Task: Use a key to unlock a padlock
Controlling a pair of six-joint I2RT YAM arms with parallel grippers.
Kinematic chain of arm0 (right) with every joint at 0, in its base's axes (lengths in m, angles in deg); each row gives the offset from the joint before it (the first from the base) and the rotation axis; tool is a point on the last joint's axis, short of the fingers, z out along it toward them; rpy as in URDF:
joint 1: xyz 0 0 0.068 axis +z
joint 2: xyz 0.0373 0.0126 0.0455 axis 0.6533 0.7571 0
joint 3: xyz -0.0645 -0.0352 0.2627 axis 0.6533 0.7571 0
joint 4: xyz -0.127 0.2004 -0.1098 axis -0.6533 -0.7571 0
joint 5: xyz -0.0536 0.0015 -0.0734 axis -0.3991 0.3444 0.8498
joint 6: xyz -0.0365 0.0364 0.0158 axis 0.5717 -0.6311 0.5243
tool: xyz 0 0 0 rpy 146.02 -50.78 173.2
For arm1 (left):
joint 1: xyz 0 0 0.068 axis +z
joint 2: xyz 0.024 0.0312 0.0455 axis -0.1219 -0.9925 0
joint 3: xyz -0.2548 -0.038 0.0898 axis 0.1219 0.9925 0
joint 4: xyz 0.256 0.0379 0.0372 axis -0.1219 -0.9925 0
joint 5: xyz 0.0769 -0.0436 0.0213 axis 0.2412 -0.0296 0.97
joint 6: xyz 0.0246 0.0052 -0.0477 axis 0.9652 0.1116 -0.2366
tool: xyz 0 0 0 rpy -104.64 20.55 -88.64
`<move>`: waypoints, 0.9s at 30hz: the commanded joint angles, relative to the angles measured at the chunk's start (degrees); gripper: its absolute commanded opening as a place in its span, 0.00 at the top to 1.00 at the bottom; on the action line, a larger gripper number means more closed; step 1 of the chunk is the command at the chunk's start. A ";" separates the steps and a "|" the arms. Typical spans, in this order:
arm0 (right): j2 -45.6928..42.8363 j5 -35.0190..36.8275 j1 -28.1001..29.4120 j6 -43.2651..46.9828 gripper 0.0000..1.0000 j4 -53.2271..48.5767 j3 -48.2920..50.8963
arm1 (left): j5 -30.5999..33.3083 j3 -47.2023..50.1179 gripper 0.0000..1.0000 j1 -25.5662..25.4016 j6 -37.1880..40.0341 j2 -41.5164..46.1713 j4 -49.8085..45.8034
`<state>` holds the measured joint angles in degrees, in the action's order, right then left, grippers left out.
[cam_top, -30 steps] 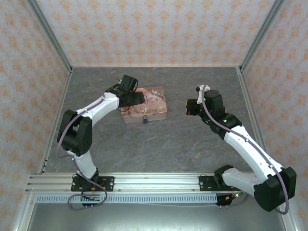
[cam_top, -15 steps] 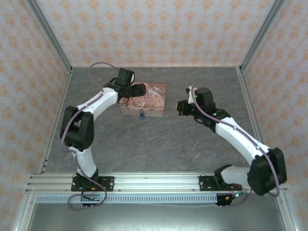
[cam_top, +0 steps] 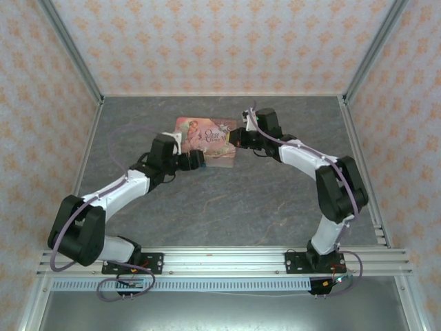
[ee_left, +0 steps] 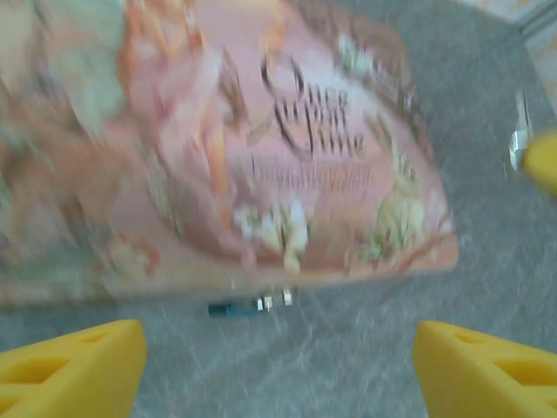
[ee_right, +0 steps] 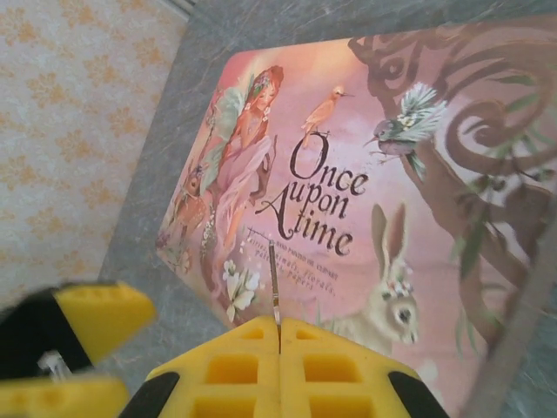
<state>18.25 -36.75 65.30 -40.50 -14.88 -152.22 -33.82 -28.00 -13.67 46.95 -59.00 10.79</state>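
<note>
Left gripper is standing wide open with nothing between its fingers, facing the tiny padlock, which is sitting just at the near edge of the pink tin. Right gripper is pinching the key between closed fingers, holding its blade over the tin's lid.

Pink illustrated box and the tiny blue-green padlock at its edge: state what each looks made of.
Pink illustrated box: likely printed tin, smooth with a soft sheen and rounded corners; coated card is possible. Tiny blue-green padlock: seemingly metal, dark body with bright silvery bits; blurred, so unsure.
</note>
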 commanded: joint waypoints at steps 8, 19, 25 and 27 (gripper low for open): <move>8.96 -6.09 0.83 -1.59 1.00 2.85 -6.47 | 3.05 7.51 0.19 -4.26 -4.17 -2.61 15.37; 9.61 -3.12 0.89 1.00 1.00 -0.51 -3.39 | 8.32 7.63 0.20 -6.69 -5.17 -11.48 23.39; 9.53 -3.22 0.87 1.40 1.00 -0.77 -2.89 | 12.32 7.63 0.22 -7.22 -7.16 -14.82 26.34; 9.46 -3.24 0.89 1.55 1.00 -0.84 -2.83 | 12.41 7.48 0.23 -7.23 -6.92 -15.84 27.24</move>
<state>27.65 -41.19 65.89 -40.44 -14.18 -156.64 -24.71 -21.11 -20.51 40.46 -73.82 34.00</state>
